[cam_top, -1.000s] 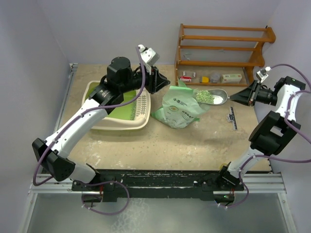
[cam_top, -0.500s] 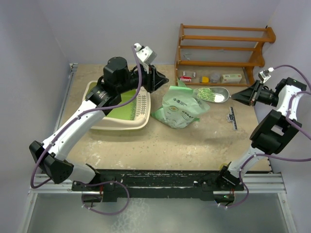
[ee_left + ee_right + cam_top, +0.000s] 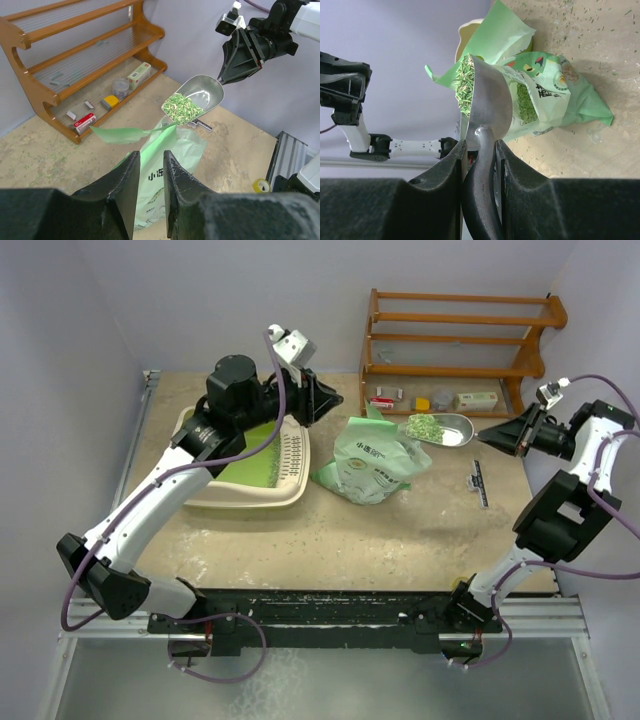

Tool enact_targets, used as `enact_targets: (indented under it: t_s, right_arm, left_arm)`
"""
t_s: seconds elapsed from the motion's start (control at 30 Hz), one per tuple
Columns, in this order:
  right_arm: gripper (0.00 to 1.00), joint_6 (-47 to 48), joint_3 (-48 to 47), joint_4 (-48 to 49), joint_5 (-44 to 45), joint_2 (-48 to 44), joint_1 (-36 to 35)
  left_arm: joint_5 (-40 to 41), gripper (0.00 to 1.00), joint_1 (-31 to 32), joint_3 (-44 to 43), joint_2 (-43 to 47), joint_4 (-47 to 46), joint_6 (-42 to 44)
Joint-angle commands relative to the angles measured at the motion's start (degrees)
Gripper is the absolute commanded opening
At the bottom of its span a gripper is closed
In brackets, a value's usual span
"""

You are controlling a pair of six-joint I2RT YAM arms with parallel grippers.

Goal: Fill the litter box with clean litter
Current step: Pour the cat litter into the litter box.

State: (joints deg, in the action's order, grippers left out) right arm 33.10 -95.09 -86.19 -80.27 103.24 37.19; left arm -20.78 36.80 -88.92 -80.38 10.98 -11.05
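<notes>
The litter box [image 3: 250,502], cream with a lime-green inside, sits at the back left of the table, partly hidden by my left arm. My right gripper [image 3: 505,435] is shut on the handle of a metal scoop [image 3: 452,430], held in the air over the pale green bag [image 3: 372,465]. Green litter [image 3: 425,426] fills the scoop's front half. In the right wrist view my right gripper [image 3: 480,145] clamps the scoop [image 3: 492,100] with litter [image 3: 465,85] at its lip. My left gripper [image 3: 335,410] hovers above the bag's left side. In its wrist view it [image 3: 151,157] holds nothing, jaws slightly apart.
A wooden shelf [image 3: 455,350] with small boxes stands at the back right. A black strip [image 3: 479,483] lies on the table near the right arm. A yellow tape roll [image 3: 260,186] lies by the rail. Stray pellets dot the table around the bag.
My right gripper has lifted the loaded scoop up and a little back from the bag's mouth. My left arm has drawn slightly up and to the left.
</notes>
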Motion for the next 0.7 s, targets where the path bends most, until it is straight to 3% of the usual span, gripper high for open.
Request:
enact_targets:
  t_s: [0.0,0.4,0.47,0.67]
  right_arm:
    - [0.00,-3.5,-3.9,-4.8,-6.8,-2.9,0.6]
    - [0.00,-4.4,-10.3,-5.0,-7.3,-2.5,0.5]
    - [0.00,-9.5,-11.7,-5.3,-9.2,-2.5,0.3]
    - [0.00,-13.6,-15.5,-4.3,-9.5,-2.3,-1.4]
  left_arm:
    - [0.8,0.21,-1.2,-2.8,2.4,-1.9,-1.7]
    - [1.0,0.20,-2.1,-1.9,3.2,-2.0,-2.8]
    - [1.2,0.20,-2.1,-1.6,3.4,-2.3,-2.9]
    - [1.9,0.20,-2.4,-1.0,3.7,-2.0,-2.8]
